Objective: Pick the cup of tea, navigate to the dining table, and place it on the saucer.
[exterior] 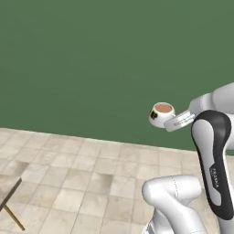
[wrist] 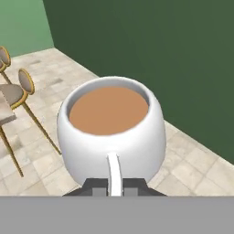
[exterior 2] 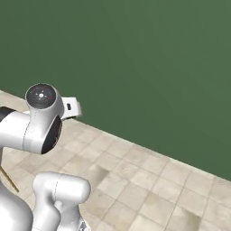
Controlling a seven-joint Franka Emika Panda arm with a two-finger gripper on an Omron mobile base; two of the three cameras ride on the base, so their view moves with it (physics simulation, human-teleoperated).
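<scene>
At right-centre of the left base frame, the cup (exterior: 162,114) is held aloft in the closed pincer (exterior: 176,121), mid-carry; the saucer must be found next.

Wall (exterior: 91,59): plain dark green, flat, spanning the background; a lighter green section (wrist: 20,23) meets it at a corner in the hand view.
Floor (exterior: 82,178): beige stone tiles, mottled, pale grout lines.
Stools (wrist: 18,91): two, tan round backs, thin brass-coloured legs, standing on the tiles at the left edge of the hand view.
</scene>
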